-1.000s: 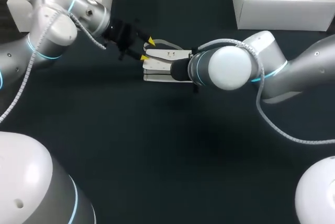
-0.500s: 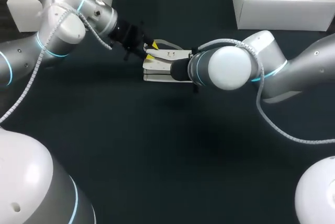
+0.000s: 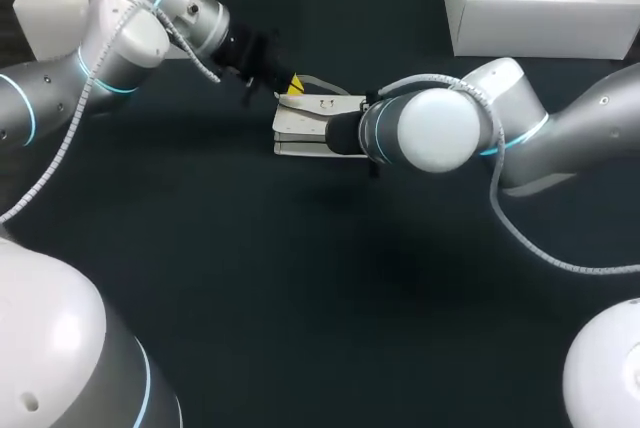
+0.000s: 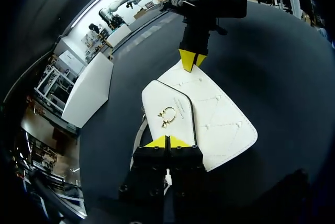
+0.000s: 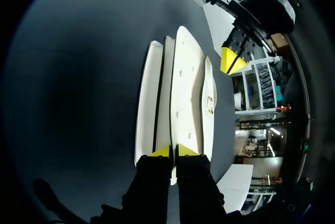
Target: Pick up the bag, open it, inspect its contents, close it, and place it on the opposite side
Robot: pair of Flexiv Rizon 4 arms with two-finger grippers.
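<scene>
Bag (image 3: 310, 120) stands upright at the table's (image 3: 300, 278) far middle. The left gripper (image 4: 167, 141) is clenched on its flap edge and the right gripper (image 5: 172, 152) on its right end. The right arm (image 3: 435, 130) hides that end from above. A white box (image 3: 545, 8) stands far right, well apart.

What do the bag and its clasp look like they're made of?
Bag: probably white leather or faux leather, judging by its smooth, faintly sheened surface and quilted stitch lines. Clasp: likely polished metal, since it is gold-coloured and glinting.
</scene>
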